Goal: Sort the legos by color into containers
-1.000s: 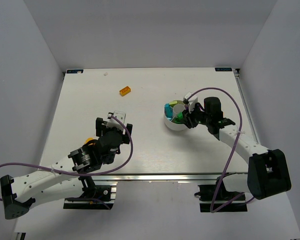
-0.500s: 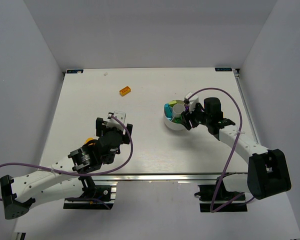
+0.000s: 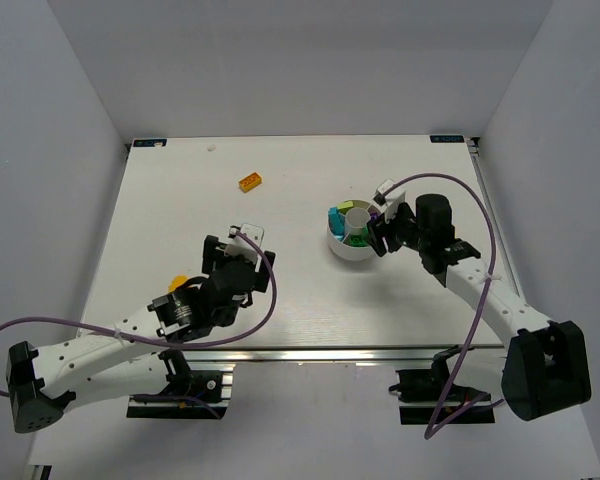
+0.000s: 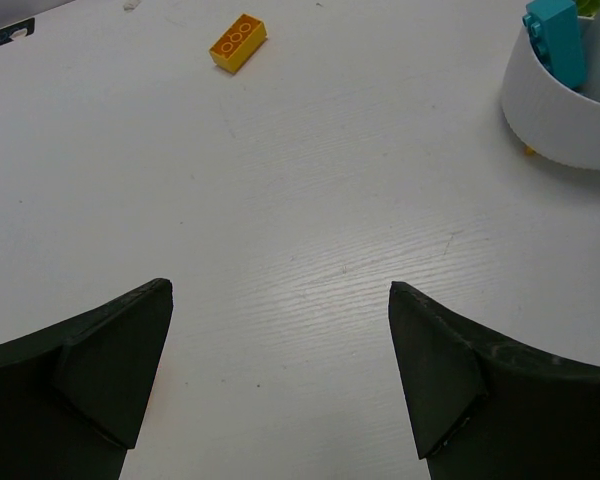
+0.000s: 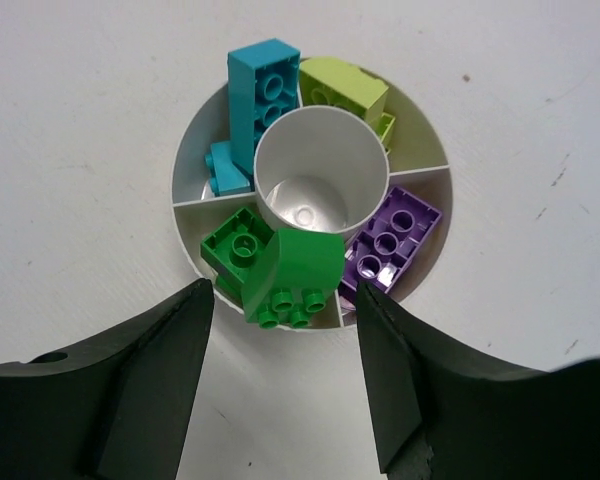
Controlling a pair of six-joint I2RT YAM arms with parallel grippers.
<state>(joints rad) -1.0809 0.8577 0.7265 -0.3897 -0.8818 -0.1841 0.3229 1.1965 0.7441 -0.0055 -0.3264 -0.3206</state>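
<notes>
From the near edge of the white table (image 3: 310, 300), two white-and-black arms trailing purple cables (image 3: 442, 178) reach inward. The left arm lies low and bends to the right, its left gripper (image 3: 246, 234) over bare tabletop; the wrist view shows the left gripper (image 4: 278, 300) with its dark, matte fingers spread wide and nothing between them. The right arm angles up and to the left, with the right gripper (image 3: 378, 226) poised at the right side of the round white dish (image 3: 352, 252). Seen from that wrist, the right gripper (image 5: 280, 300) also has its fingers parted and grips nothing.

The smooth plastic dish (image 5: 176, 195) is split into wedges around a glossy central cup (image 5: 320, 170). A cyan brick (image 5: 265, 85) stands in one wedge, a lime brick (image 5: 342, 88) in the next and a purple brick (image 5: 392, 240) in another. A dark green brick (image 5: 232, 250) fills the nearest wedge, and a brighter green brick (image 5: 300, 268) leans tilted across it and the rim.

Farther out, well apart from the dish, a studded orange brick (image 3: 250, 181) lies flat on the tabletop. The surface shows faint wood grain, and plain pale walls (image 3: 300, 60) enclose it on three sides.
</notes>
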